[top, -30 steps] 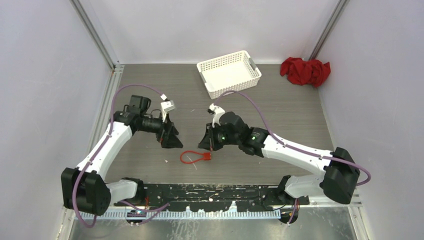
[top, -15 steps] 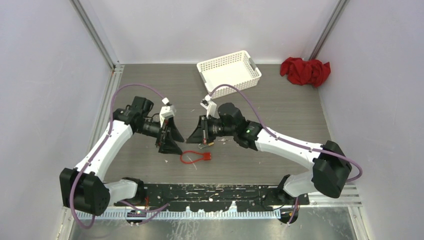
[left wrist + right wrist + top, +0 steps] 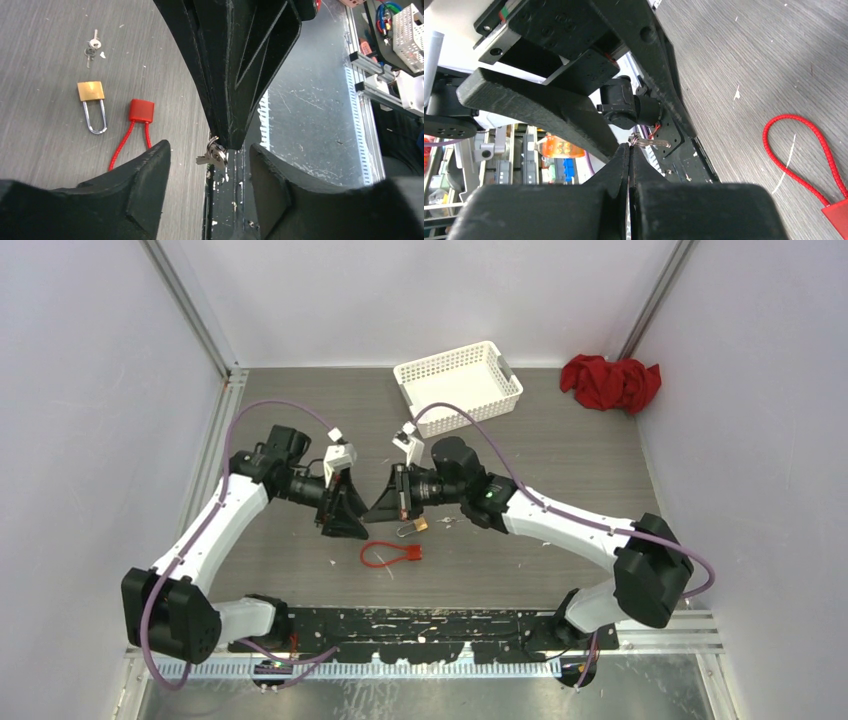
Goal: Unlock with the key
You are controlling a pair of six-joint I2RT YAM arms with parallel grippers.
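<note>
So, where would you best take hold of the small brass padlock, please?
Take the small brass padlock by its square body, from straight above, pinching the two narrow side edges: it lies flat, and its thin steel shackle would likely slip.

The padlock (image 3: 91, 91) has a brass-yellow body and a silver shackle (image 3: 97, 132). The cable lock (image 3: 141, 110) is red throughout. The keys (image 3: 213, 154) are silver. The basket (image 3: 458, 386) is white with a lattice pattern, the cloth (image 3: 610, 382) red, and the bench (image 3: 570, 460) grey with wood grain.
</note>
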